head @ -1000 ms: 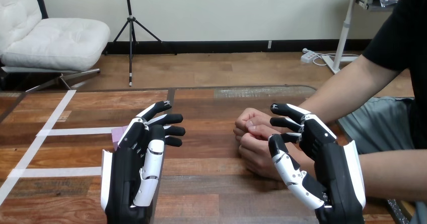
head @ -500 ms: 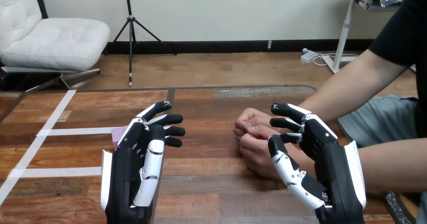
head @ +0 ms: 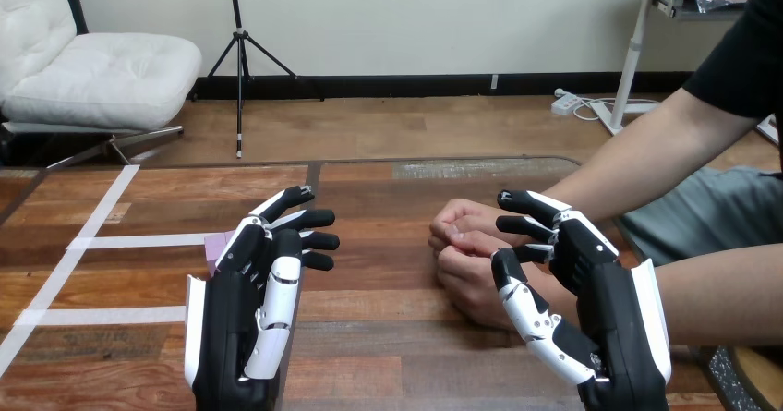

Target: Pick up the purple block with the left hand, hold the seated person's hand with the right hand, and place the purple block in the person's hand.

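The purple block (head: 220, 244) lies on the table, mostly hidden behind my left hand (head: 254, 300); just a pale purple corner shows at the hand's left side. My left hand hovers in front of it with fingers relaxed and holds nothing. The person's two hands (head: 466, 254) rest together on the table at centre right, fingers curled in. My right hand (head: 582, 291) stands open just right of them, its thumb close to the nearer hand; whether they touch I cannot tell.
White tape lines (head: 111, 240) mark the wooden table (head: 379, 337) at the left. The person's forearms (head: 637, 166) reach in from the right edge.
Both my hands have stayed put. The person's upper body at the right has shifted slightly; their hands remain in place.
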Robot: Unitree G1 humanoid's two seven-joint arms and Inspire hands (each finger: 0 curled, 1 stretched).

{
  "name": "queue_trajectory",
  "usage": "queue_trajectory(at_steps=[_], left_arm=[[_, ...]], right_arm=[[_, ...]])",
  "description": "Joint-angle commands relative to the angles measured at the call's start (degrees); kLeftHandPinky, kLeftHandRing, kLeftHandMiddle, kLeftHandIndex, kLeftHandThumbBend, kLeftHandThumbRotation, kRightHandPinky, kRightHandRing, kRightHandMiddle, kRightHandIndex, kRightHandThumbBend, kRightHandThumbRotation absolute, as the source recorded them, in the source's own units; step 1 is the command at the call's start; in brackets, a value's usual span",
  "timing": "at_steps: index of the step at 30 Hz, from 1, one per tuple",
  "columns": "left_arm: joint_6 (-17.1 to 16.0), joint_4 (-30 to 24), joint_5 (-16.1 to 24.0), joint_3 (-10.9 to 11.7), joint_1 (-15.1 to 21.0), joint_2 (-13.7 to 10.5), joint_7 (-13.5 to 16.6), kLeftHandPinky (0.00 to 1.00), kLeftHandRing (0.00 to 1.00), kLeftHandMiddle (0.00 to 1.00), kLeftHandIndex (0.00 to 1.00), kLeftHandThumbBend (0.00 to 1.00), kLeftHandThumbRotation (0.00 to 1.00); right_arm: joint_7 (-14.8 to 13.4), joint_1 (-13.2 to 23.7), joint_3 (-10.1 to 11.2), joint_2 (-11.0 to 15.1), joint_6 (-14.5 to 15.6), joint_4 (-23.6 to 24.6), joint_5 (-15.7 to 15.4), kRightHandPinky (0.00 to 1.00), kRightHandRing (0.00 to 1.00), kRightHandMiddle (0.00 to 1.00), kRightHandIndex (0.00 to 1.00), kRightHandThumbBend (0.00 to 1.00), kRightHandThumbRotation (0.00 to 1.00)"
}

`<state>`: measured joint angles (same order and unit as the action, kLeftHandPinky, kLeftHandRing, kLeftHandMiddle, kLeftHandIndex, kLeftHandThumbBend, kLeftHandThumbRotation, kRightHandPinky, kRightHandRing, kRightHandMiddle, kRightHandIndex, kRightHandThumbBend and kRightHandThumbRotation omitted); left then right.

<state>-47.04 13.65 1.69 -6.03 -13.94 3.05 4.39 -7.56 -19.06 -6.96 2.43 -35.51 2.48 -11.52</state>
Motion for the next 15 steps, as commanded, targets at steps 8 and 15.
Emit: queue_trajectory(at_steps=[8, 15], left_arm=[[-1.46, 0.07, 0.47, -0.85, -4.12, 2.12, 0.33, 0.53, 0.60, 0.66, 0.73, 0.37, 0.79], [-2.33, -0.74, 4.94, 1.17, -3.79, 1.78, 3.63, 0.55, 0.61, 0.67, 0.74, 0.39, 0.80]], right_arm=[[-0.54, 1.38, 0.05, -1.40, -1.34, 1.91, 0.18, 0.60, 0.74, 0.78, 0.73, 0.33, 0.32], [-0.33, 1.22, 0.16, -1.25, -1.09, 2.17, 0.51, 0.60, 0.74, 0.79, 0.73, 0.34, 0.35]])
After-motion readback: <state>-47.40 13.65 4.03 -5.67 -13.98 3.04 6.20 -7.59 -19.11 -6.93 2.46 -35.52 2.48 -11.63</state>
